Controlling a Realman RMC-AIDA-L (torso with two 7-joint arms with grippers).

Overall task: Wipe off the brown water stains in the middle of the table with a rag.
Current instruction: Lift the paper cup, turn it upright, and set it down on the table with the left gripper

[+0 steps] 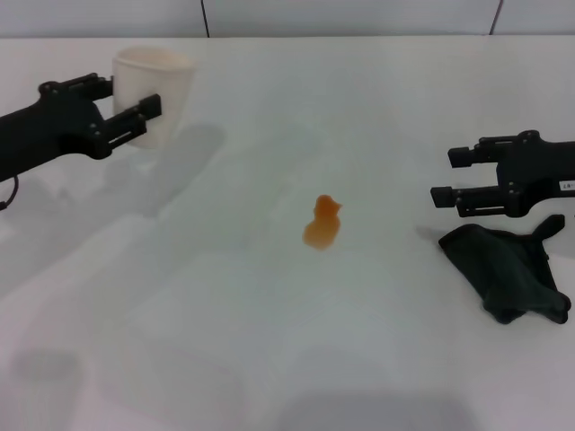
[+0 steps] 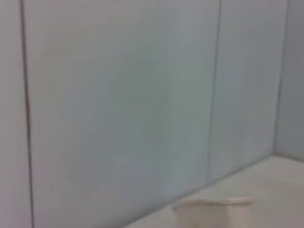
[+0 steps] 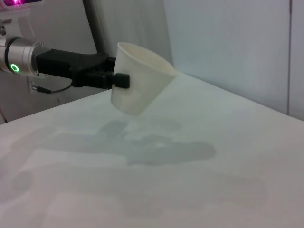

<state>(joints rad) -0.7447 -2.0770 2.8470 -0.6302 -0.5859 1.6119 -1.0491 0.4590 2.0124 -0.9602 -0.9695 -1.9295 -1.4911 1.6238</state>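
The brown water stain (image 1: 322, 224) is a small orange-brown blotch in the middle of the white table (image 1: 269, 350). The black rag (image 1: 508, 269) lies crumpled at the right. My right gripper (image 1: 446, 177) is open and empty, hovering just above and behind the rag, apart from it. My left gripper (image 1: 130, 97) is at the far left, shut on a white paper cup (image 1: 166, 76). In the right wrist view the cup (image 3: 140, 80) hangs tilted above the table in the left gripper (image 3: 114, 78). The left wrist view shows only the cup's rim (image 2: 213, 205).
A grey panelled wall (image 1: 359, 16) runs along the table's far edge. Arm and cup shadows fall on the left half of the table.
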